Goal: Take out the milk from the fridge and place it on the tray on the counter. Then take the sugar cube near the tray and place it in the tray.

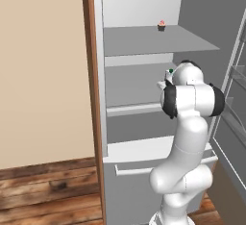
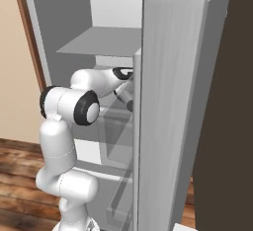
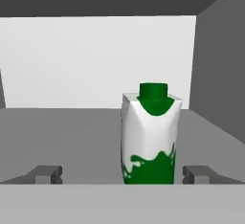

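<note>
The milk [image 3: 150, 139], a white carton with a green cap and green lower band, stands upright on the fridge's [image 1: 144, 41] middle grey shelf. My gripper [image 3: 123, 174] is open. Its two dark fingertips [image 3: 45, 173] flank the carton at its base height, with the carton nearer the right finger and touching neither. In the left base view the arm reaches into the fridge, and the carton's green top [image 1: 170, 70] peeks out just past the wrist. The tray, the counter and the sugar cube are out of view.
A small pink-topped cupcake [image 1: 161, 25] sits on the shelf above. The open fridge door [image 2: 173, 101] with its white racks [image 1: 235, 99] stands close on the arm's right. A brown wood panel [image 1: 93, 99] frames the fridge on the left, over a wooden floor.
</note>
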Robot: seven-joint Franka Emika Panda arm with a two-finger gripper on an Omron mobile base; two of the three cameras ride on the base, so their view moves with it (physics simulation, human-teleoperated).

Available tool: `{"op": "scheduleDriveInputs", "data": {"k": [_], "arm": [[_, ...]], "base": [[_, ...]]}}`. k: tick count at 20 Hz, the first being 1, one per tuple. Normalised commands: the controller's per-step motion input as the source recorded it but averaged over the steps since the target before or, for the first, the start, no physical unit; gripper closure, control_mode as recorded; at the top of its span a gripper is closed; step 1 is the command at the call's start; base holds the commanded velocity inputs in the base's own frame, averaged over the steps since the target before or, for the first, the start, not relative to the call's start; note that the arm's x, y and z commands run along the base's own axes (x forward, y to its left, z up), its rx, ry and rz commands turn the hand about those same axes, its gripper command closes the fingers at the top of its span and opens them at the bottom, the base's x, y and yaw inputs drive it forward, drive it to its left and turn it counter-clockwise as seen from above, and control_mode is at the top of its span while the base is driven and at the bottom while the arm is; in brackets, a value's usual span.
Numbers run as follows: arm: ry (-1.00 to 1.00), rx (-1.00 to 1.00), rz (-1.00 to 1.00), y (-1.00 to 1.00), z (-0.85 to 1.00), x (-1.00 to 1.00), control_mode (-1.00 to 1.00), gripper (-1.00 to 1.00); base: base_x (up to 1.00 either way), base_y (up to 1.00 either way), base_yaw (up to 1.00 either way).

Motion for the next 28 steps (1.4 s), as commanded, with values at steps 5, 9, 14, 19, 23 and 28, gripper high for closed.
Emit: {"op": "scheduleDriveInputs", "data": {"k": [5, 9, 14, 19, 23, 28], "arm": [[0.01, 0.0, 0.0, -0.04, 0.03, 0.21, -1.0, -1.0], [0.0, 0.0, 0.0, -0.02, 0.0, 0.28, -1.0, -1.0], [0.0, 0.01, 0.0, -0.22, 0.0, 0.1, -1.0, -1.0], [0.02, 0.0, 0.0, -0.03, 0.0, 0.28, -1.0, -1.0], [0.0, 0.0, 0.0, 0.0, 0.0, 0.27, -1.0, -1.0], [0.0, 0.0, 0.0, 0.0, 0.0, 0.15, -1.0, 1.0]], "base": [[0.0, 0.0, 0.0], [0.0, 0.0, 0.0], [0.0, 0.0, 0.0], [0.0, 0.0, 0.0], [0.0, 0.0, 0.0], [0.0, 0.0, 0.0]]}}
